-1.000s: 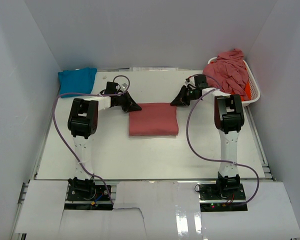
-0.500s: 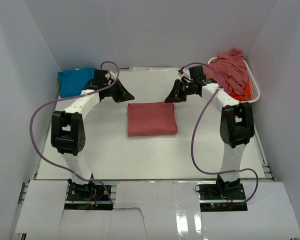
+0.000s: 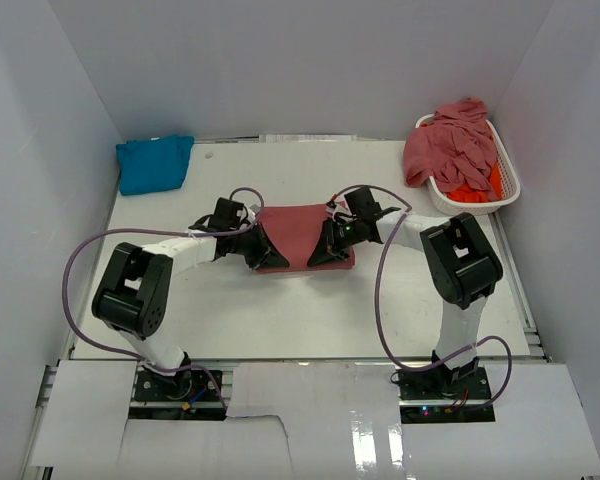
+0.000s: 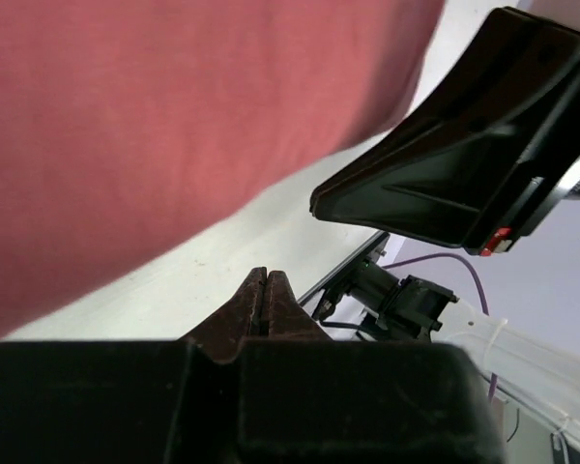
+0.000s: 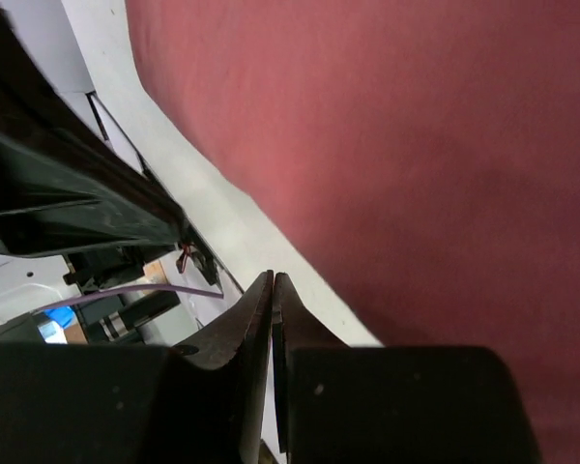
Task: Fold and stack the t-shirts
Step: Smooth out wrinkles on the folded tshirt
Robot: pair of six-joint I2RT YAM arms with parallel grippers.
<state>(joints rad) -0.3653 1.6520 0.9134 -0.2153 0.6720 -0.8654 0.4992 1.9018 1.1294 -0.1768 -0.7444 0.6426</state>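
- The white table (image 3: 280, 310) carries both arms, which bend inward from its near edge toward the middle.
- The left gripper (image 3: 258, 250) sits low at the left edge of the folded red shirt (image 3: 292, 232). Its fingers are pressed tight together with no cloth between them, and their tips point at bare table just beside the cloth.
- The right gripper (image 3: 326, 246) faces it from the other side and, seen from above, overlaps the right part of the same shirt. It is clenched too and holds nothing, with its tips at the border between cloth and table. Whether either gripper touches the shirt, I cannot tell.
- The folded red shirt lies flat between the two grippers, in the middle of the table.
- A blue shirt (image 3: 155, 163) lies in the far left corner, well apart from the arms.
- A white basket (image 3: 508, 185) stands in the far right corner, with a heap of red shirts (image 3: 450, 145) spilling over its rim and an orange shirt (image 3: 475, 188) showing beneath.
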